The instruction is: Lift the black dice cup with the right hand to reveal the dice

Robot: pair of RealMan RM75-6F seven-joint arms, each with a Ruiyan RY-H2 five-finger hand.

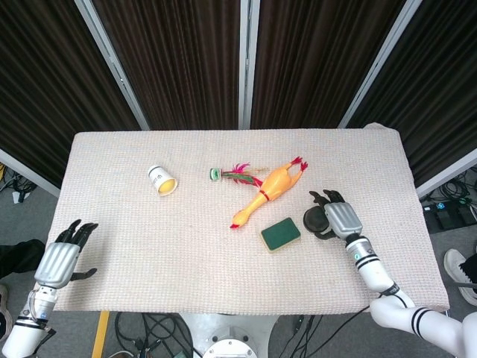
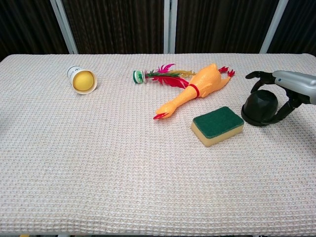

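Step in hand, judged from the pose: closing on the cup, lift not yet begun. Right hand arched over the black dice cup, fingers curved round its far side and thumb down along the near right side; contact looks close but firm grip cannot be confirmed, so closed-or-not left as cannot tell. Cup sitting mouth-down on the woven tablecloth, just left of the palm, between fingers and thumb, dice hidden beneath. Next move likely: squeeze fingers onto the cup wall, then raise straight up, without tipping, so the dice remain in place.

Just to the left of that hand, a green-topped yellow sponge, near the cup but apart from it. Further left and beyond, an orange rubber chicken lying diagonally, then a feathered shuttlecock with pink and green plumes. Well away to the left, a small white paper cup on its side, yellow inside; dark print on its wall too small to read.

Left hand far off at the opposite table edge, empty, fingers apart.
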